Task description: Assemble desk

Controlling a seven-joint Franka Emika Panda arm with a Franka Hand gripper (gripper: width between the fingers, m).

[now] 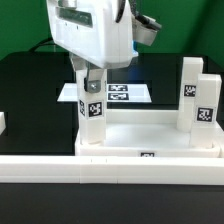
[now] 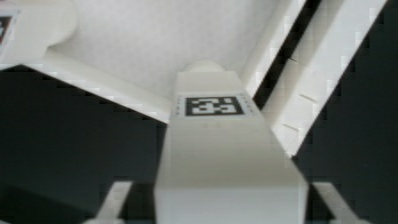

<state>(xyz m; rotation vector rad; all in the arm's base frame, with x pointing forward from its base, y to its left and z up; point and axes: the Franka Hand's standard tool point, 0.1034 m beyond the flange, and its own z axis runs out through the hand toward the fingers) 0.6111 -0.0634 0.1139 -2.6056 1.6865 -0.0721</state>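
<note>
My gripper (image 1: 92,82) hangs over the upright leg (image 1: 92,112) at the corner of the desk top (image 1: 140,132) on the exterior view's left. My fingers stand on either side of that leg's upper end, and in the wrist view they flank it low down, with a thin dark gap showing beside each one; yet I am closed on its faces and grip it. The leg stands straight in its corner socket, its tag (image 2: 215,105) facing my wrist camera.

The desk top lies rim up, pressed near the long white rail (image 1: 110,165) along the front. On the exterior view's right, two more legs (image 1: 198,100) stand upright close together at the far corners. The tray floor between them and my leg lies bare. Behind the tray, the marker board (image 1: 115,94) lies flat on the black table (image 1: 30,85), which stretches open toward the exterior view's left.
</note>
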